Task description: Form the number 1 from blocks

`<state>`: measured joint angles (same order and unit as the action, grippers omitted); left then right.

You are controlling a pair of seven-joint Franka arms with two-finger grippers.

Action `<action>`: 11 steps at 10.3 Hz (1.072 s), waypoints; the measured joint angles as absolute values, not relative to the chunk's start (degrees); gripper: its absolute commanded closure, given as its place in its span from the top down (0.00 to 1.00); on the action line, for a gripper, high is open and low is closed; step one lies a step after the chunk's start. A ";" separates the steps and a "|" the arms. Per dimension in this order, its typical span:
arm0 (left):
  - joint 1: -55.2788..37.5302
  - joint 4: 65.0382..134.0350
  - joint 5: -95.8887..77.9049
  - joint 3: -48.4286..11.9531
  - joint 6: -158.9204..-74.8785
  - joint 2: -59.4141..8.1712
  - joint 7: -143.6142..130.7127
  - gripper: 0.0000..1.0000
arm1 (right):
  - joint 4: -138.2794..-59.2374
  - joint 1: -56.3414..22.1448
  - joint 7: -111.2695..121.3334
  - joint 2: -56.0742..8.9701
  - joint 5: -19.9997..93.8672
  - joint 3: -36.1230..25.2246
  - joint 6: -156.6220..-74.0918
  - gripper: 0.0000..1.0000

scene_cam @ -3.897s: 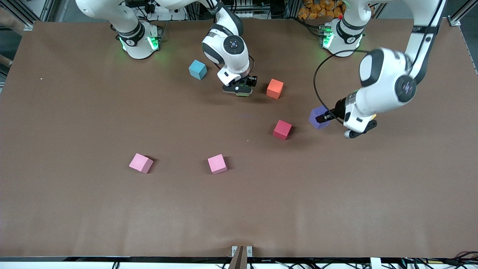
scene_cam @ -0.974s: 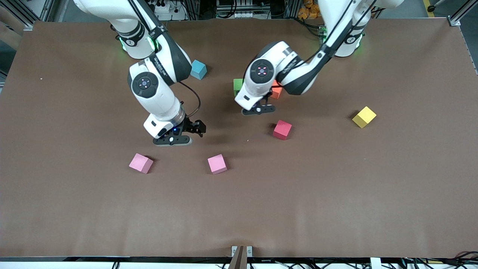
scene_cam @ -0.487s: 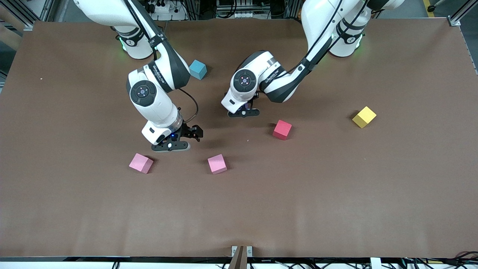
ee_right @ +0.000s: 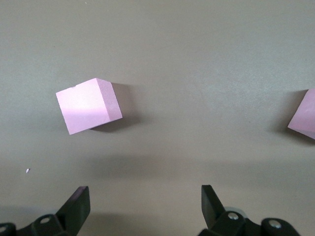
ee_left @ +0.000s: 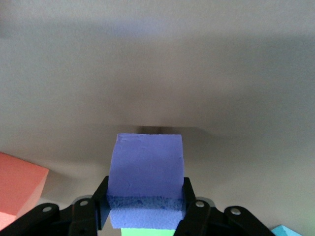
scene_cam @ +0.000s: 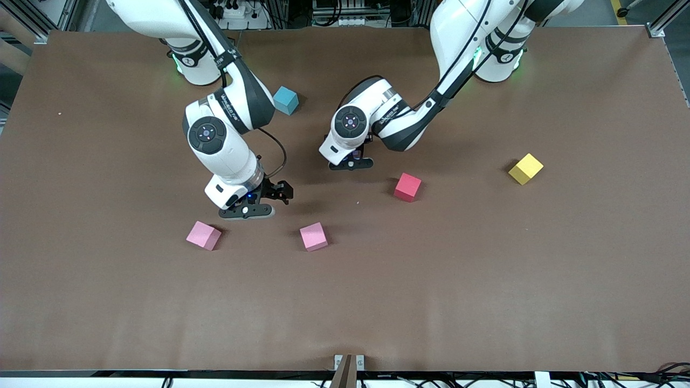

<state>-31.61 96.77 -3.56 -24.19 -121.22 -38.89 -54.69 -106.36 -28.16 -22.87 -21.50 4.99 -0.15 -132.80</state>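
Observation:
My left gripper (ee_left: 145, 199) is shut on a purple block (ee_left: 145, 169), held low over the table's middle. A strip of the green block (ee_left: 147, 232) shows right next to it, and an orange block (ee_left: 19, 184) lies beside them. In the front view the left gripper (scene_cam: 350, 161) and its arm hide the green and orange blocks. My right gripper (scene_cam: 245, 207) is open and empty over bare table by two pink blocks (scene_cam: 204, 235) (scene_cam: 313, 236). The right wrist view shows both pink blocks (ee_right: 88, 105) (ee_right: 302, 115) ahead of the open right gripper (ee_right: 145, 206).
A red block (scene_cam: 407, 187) lies near the middle. Toward the left arm's end of the table sits a yellow block (scene_cam: 525, 168). A blue block (scene_cam: 285, 100) sits by the right arm's elbow, its corner (ee_left: 290, 231) also in the left wrist view. Brown table (scene_cam: 485, 280) stretches toward the front camera.
Over the last second my left arm carried the purple block toward the right arm's end, covering the green and orange blocks. My right gripper rose and moved toward the pink blocks, now fully open.

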 measured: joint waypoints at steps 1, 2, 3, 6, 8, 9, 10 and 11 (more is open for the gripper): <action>-32.12 96.76 -3.56 -24.20 -121.22 -39.13 -55.57 0.59 | -106.36 -28.16 -22.86 -21.53 4.97 -0.15 -132.79 1.00; -32.64 96.76 -3.56 -24.20 -121.22 -39.22 -56.17 0.93 | -106.36 -28.16 -22.86 -21.54 4.95 -0.15 -132.79 1.00; -32.95 96.75 -3.56 -24.20 -121.22 -39.22 -56.78 1.00 | -106.36 -28.16 -22.86 -21.54 4.92 -0.15 -132.78 1.00; -33.00 96.47 -3.56 -24.14 -121.21 -39.22 -57.69 1.00 | -106.36 -28.16 -22.86 -21.54 4.84 -0.14 -132.77 1.00; -32.65 95.23 -3.55 -23.68 -119.55 -38.87 -57.76 1.00 | -106.36 -28.17 -22.86 -21.54 4.81 -0.14 -132.76 1.00; -32.01 94.55 -3.15 -23.16 -118.60 -38.15 -57.76 1.00 | -106.35 -28.19 -22.86 -21.56 4.78 -0.13 -132.76 1.00; -30.71 94.32 -1.53 -22.72 -117.32 -37.03 -57.76 1.00 | -106.24 -28.23 -22.85 -21.63 4.74 -0.11 -132.76 1.00; -28.79 94.26 0.83 -22.58 -115.57 -35.84 -57.67 1.00 | -105.90 -28.31 -22.78 -21.85 4.48 -0.07 -132.76 1.00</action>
